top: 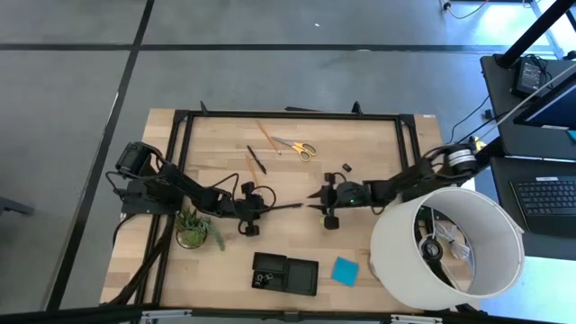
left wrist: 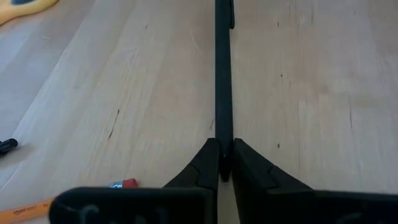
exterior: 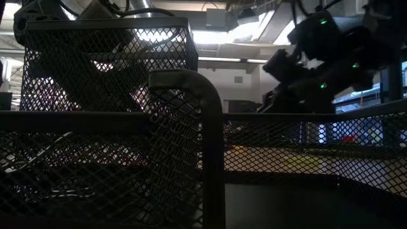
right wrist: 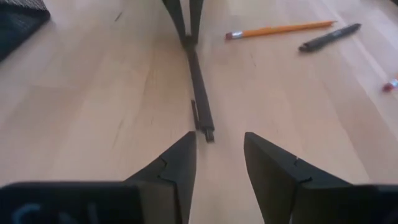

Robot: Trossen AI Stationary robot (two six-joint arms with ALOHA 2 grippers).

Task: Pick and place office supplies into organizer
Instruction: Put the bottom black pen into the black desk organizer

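Handover step, by the look of it: left gripper (left wrist: 222,163) is clamped on one end of a thin black pen (top: 286,207) held level mid-table, while right gripper (right wrist: 219,155) faces its free end, fingers spread and empty. Next, right must close on the tip, then carry it to the organizer (top: 285,274) at the near edge. Blue note pad (top: 344,270) and lampshade (top: 447,247) crowd that side; pencil (top: 266,137) and scissors (top: 298,147) lie far.

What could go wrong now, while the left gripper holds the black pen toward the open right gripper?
The left gripper pinches the black pen only at its end, so the pen may pivot or slip. The right gripper is open with the pen tip just ahead; slight misalignment could knock the pen instead of catching it.
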